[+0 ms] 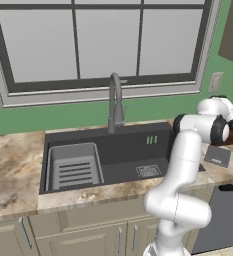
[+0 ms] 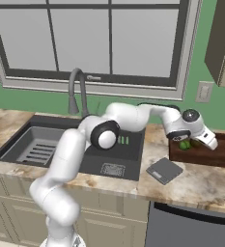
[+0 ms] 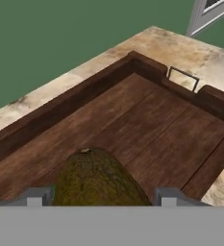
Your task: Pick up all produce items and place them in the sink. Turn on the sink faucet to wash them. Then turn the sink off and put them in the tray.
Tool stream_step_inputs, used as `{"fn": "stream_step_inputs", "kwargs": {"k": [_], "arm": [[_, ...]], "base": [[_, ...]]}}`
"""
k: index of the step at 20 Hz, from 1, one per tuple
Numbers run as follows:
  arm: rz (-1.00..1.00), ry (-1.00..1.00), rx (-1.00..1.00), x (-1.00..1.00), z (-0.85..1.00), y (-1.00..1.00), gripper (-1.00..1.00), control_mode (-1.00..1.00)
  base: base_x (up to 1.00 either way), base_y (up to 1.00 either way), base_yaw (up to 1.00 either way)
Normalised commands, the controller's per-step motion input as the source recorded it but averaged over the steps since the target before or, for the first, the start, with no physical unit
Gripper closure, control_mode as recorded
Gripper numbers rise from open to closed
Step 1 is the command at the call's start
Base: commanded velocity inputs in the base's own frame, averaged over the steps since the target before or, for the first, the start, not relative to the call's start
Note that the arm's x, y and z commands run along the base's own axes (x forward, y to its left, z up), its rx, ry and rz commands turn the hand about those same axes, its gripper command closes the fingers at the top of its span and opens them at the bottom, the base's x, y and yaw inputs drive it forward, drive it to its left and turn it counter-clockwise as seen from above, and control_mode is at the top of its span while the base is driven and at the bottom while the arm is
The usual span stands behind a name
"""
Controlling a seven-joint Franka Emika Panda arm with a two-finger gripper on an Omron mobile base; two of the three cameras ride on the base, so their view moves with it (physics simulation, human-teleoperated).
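The dark brown produce item (image 3: pixel 96 180) sits between my gripper's (image 3: pixel 101 197) two fingertips, which stand close against its sides. It hangs low over the floor of the reddish-brown wooden tray (image 3: pixel 171 139). In the right base view my hand reaches right over the tray (image 2: pixel 215 154), and a bright green produce item (image 2: pixel 183 145) shows just under it inside the tray. The dark sink (image 1: pixel 123 145) with its square drain grate (image 1: pixel 148 171) lies to the left. The grey gooseneck faucet (image 1: pixel 115 100) stands behind it, and no water shows.
A light grey ribbed rack (image 1: pixel 74 167) fills the sink's left part. A small flat grey square (image 2: pixel 164 170) lies on the counter between sink and tray. Green wall and a window rise behind. A dark appliance front (image 2: pixel 191 226) sits below the counter.
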Motion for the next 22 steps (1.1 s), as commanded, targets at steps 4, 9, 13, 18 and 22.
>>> {"fn": "stream_step_inputs", "kwargs": {"k": [4,9,13,18,22], "arm": [[0.00,0.06,0.00,0.00,-0.32,-0.07,1.00,-1.00],[0.00,0.04,0.00,0.00,-0.25,-0.05,1.00,-1.00],[0.00,0.01,0.00,0.15,-0.18,0.00,1.00,-1.00],[0.00,0.03,0.00,0.26,-0.22,-0.03,1.00,-1.00],[0.00,0.02,0.00,0.01,-0.05,-0.01,-1.00,-1.00]], "base": [[0.00,0.00,0.00],[0.00,0.00,0.00],[0.00,0.00,0.00],[0.00,0.00,0.00],[0.00,0.00,0.00]]}}
